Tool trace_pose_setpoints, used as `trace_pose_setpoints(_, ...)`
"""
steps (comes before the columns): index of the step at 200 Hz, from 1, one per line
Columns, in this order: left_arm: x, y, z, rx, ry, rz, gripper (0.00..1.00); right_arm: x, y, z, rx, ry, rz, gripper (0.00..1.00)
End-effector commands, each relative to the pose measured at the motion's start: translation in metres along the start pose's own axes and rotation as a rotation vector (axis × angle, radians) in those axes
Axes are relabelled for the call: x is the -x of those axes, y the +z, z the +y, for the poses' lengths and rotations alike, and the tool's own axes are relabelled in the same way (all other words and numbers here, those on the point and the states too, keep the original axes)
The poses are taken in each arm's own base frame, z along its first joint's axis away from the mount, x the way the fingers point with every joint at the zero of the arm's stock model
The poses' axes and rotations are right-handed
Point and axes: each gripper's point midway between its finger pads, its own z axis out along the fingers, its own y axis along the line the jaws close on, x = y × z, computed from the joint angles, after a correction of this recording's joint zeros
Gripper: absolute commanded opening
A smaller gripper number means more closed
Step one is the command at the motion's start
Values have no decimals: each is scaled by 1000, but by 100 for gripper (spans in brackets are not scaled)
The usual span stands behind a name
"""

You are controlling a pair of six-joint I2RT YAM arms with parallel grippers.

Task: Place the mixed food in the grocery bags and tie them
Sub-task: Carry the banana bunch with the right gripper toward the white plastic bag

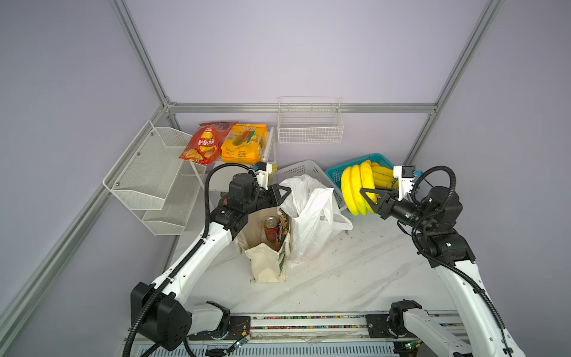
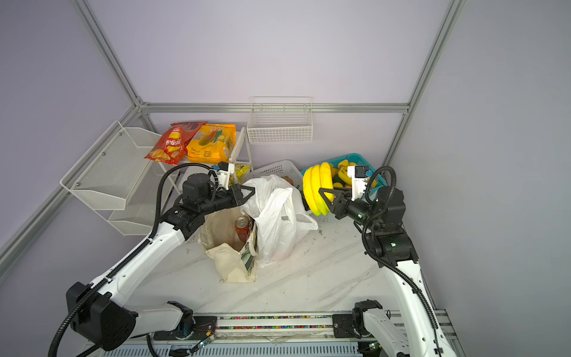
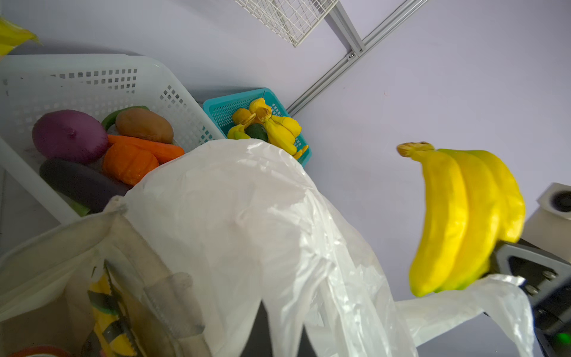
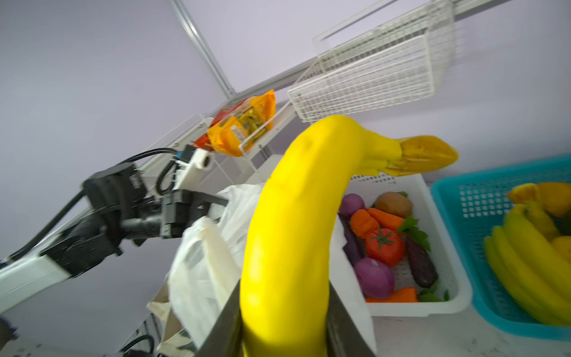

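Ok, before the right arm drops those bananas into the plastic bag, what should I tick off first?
1. Hold of the right gripper on the banana bunch: ok, jaws closed around it.
2. Hold of the left gripper on the plastic bag: ok, shut on the rim film and holding it raised.
3. Bag mouth wide enough for the bunch: cannot tell, the film is crumpled in both top views.
4. Bunch above the bag: not ok, it hangs beside the bag, nearer the teal basket.
5. The canvas tote upright with the can inside: ok.
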Motion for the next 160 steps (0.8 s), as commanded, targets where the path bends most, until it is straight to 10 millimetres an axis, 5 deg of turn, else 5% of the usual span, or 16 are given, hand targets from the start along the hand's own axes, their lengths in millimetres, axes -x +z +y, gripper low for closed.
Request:
trace_pose_setpoints(1,10,-4,-25,-75,66,1,0,-12,5,35,175,9,52,22)
trace_pose_setpoints(37,10,-1,-31,-88,79,18,0,-38,10,78,330,-42,161,22)
trace_pose_setpoints(76,10,5,-38,-87,110,52,0,-52,-9,110,455,-100,184,22)
trace_pose_setpoints(151,14,3,-62,-136,193,94,0,-71,-15,130,579,-106,257,22)
trace_pose_setpoints(160,9,15,-53,-126,181,122,0,-73,-15,135,601,-102,265,22)
